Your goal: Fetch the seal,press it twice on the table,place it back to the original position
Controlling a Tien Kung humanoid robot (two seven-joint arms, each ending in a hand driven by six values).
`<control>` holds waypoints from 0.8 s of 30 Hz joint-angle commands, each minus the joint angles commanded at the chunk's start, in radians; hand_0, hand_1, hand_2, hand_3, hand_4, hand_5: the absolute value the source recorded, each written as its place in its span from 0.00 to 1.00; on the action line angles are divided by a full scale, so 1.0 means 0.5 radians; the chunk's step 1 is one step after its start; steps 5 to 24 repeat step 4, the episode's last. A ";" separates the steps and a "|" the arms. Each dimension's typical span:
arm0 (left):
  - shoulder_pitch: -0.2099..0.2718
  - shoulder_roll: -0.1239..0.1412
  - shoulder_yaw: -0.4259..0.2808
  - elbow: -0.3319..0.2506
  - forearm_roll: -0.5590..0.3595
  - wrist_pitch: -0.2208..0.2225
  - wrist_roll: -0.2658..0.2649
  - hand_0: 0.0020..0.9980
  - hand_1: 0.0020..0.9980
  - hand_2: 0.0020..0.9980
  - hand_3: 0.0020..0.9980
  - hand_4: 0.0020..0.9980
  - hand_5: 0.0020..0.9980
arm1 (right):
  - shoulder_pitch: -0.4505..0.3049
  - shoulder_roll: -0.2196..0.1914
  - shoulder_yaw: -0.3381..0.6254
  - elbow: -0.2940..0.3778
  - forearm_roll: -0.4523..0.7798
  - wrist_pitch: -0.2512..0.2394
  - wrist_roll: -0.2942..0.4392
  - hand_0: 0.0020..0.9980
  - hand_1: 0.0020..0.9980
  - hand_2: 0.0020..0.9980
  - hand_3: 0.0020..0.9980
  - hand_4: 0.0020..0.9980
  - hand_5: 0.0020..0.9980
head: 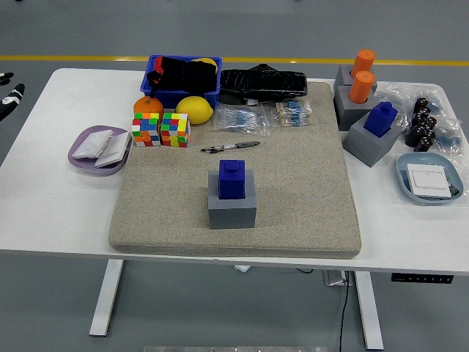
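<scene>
A blue seal (231, 178) stands upright in a grey block holder (232, 207) on the beige mat (308, 198), near the mat's front middle. A second blue seal (381, 118) sits in another grey holder (371, 141) at the right of the table. Only a tip of my left hand (9, 94) shows at the picture's far left edge, beyond the table's left end and far from the seal. My right hand is out of view.
Two orange cylinders (362, 75) stand in a grey holder at back right. A blue bin (182, 79), orange (148, 105), lemon (194, 109), two puzzle cubes (161, 129), a pen (230, 147), a purple dish (99, 150) and a blue dish (429, 178) lie around.
</scene>
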 joint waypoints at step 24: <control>0.002 0.001 0.003 0.000 0.000 -0.001 0.001 1.00 1.00 0.96 0.95 0.61 0.96 | 0.000 -0.005 -0.005 0.000 0.002 -0.004 -0.001 0.79 0.70 0.67 0.67 0.83 0.52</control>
